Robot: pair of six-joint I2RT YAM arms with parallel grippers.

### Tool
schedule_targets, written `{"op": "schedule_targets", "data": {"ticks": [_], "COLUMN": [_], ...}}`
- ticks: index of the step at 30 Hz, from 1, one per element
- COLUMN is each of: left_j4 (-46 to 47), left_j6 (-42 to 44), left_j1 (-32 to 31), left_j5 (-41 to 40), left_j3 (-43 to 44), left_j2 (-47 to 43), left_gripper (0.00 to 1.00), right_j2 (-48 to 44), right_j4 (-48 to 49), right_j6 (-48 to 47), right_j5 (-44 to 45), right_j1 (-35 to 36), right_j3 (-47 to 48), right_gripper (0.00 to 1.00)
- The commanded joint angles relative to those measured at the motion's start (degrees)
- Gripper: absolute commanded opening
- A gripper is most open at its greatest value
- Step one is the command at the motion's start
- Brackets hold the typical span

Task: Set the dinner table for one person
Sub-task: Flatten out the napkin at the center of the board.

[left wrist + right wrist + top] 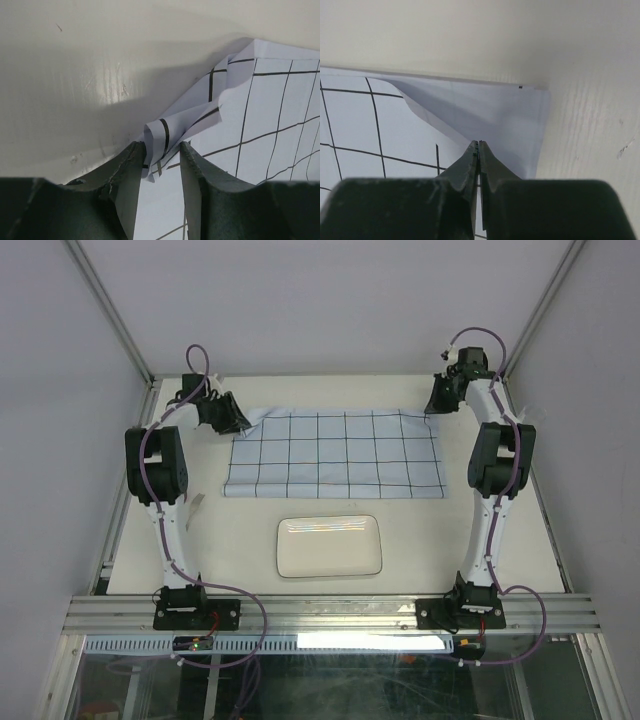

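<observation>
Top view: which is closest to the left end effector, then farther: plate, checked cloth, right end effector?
1. Checked cloth: its far-left corner is right there.
2. White plate: middle, on the near side.
3. Right end effector: far right.

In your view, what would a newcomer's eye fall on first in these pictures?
The pale-blue gridded cloth spread across the far middle of the table, its far left corner crumpled between the fingers of the left gripper and its far right corner pinched in the shut right gripper. Just nearer, a white rectangular plate lies bare.
</observation>
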Motion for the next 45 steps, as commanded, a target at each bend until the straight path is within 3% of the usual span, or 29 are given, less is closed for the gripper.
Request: {"op": "schedule_targets", "data": {"ticks": [1, 12, 22, 38, 45], "left_j4": [0.6, 0.6, 0.3, -15.4, -15.2], "left_j6": [-0.2, 0.4, 1.0, 4.1, 3.5], "left_j1": [-0.8, -0.9, -0.8, -0.8, -1.0], "left_j5": [1.6, 1.6, 2.1, -0.1, -0.6], "left_j3": [-1.7, -0.7, -4.6, -11.6, -12.8], "left_j2": [-5.8, -4.7, -8.9, -24.8, -23.1], "left_gripper": [0.37, 0.36, 0.35, 0.32, 0.32], "right_j2": [-5.7, -5.3, -7.5, -18.5, -16.7], "right_j4": [-1.0, -2.6, -4.5, -14.6, -15.1], "right_j6": [-0.9, -1.6, -1.6, -3.8, -3.7], "right_j5": [-1.1, 0.7, 1.9, 1.2, 3.4], "right_j1": [0.1, 0.0, 0.0, 0.1, 0.1], "right_j3": [-1.3, -1.9, -2.7, -7.3, -10.3], "right_gripper": [0.03, 0.02, 0.01, 0.0, 0.0]}}
